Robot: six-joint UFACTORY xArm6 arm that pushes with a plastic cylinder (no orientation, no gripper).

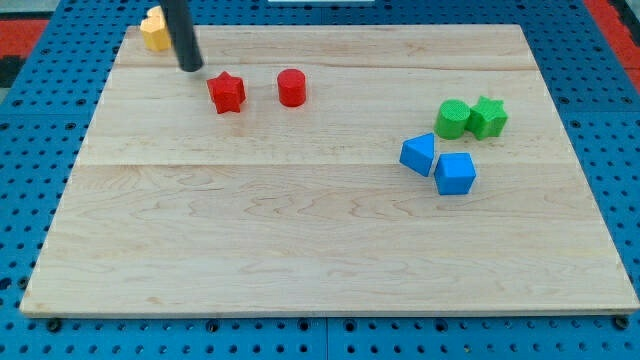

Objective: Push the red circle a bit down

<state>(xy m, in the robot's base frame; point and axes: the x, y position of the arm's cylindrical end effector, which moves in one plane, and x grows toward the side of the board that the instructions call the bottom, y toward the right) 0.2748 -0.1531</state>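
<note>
The red circle (pixel 291 87), a short red cylinder, stands on the wooden board (pixel 320 250) at the view's upper middle-left. A red star (pixel 227 92) lies just to its left, apart from it. My tip (pixel 191 68) is at the view's upper left, left of the red star and further left of the red circle, touching neither. The rod rises from the tip to the view's top edge.
A yellow block (pixel 153 29), with an orange edge behind it, sits at the board's top left corner, partly behind the rod. A green circle (pixel 452 119) and a green star (pixel 488 117) touch at the right. Two blue blocks (pixel 418 154) (pixel 455 173) lie below them.
</note>
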